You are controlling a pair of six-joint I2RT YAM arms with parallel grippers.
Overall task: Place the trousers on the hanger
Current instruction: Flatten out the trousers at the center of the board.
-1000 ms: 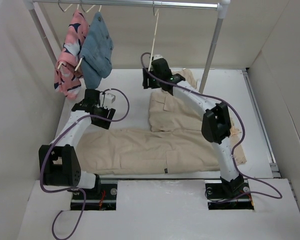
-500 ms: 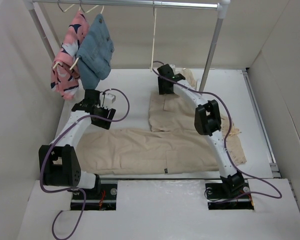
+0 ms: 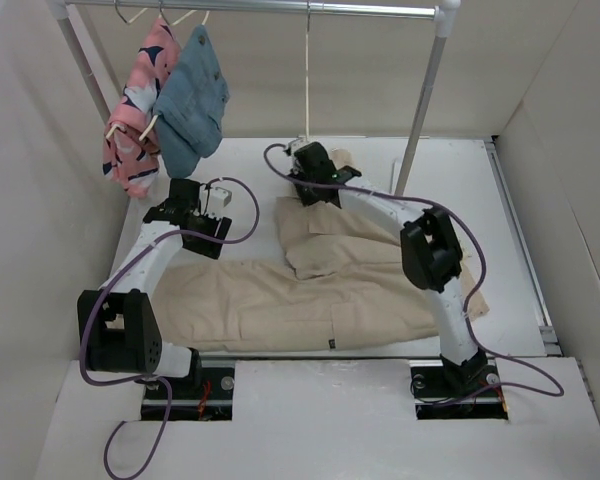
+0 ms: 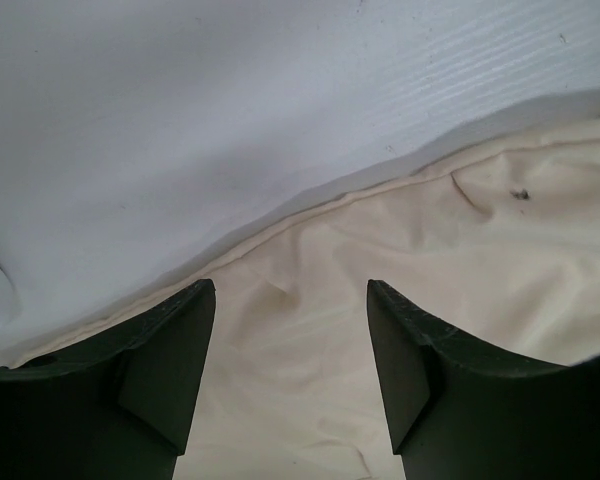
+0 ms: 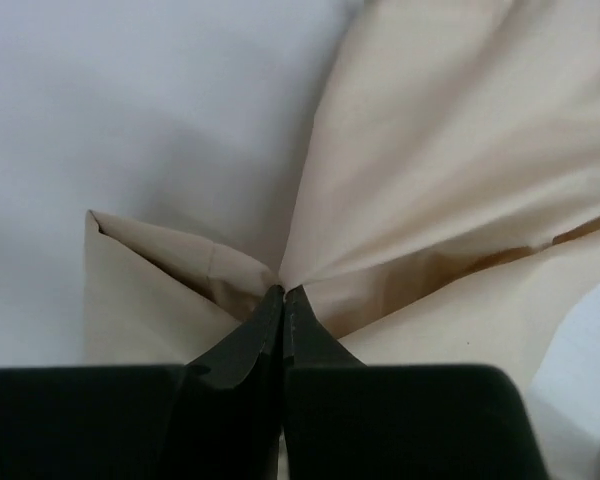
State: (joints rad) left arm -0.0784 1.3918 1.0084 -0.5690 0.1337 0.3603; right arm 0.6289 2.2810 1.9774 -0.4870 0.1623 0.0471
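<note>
The beige trousers (image 3: 280,300) lie across the table, with their upper part bunched and folded toward the back. My right gripper (image 3: 302,168) is at that back fold, just below the bare pale hanger (image 3: 307,80) that hangs edge-on from the rail. In the right wrist view my right gripper (image 5: 283,292) is shut on a pinch of the trousers (image 5: 460,150), and the cloth puckers at the tips. My left gripper (image 3: 185,222) hovers over the trousers' left end. In the left wrist view it (image 4: 290,290) stands open above the trousers (image 4: 460,260), touching nothing.
A pink patterned garment (image 3: 135,120) and a blue-grey garment (image 3: 195,100) hang on hangers at the left of the rail (image 3: 280,8). The rack's right post (image 3: 425,95) stands at the back right. Pale walls close in both sides.
My right gripper has moved left and down to the trousers and shut on the cloth. The trousers' upper part has been dragged left and folded. The left arm has not moved.
</note>
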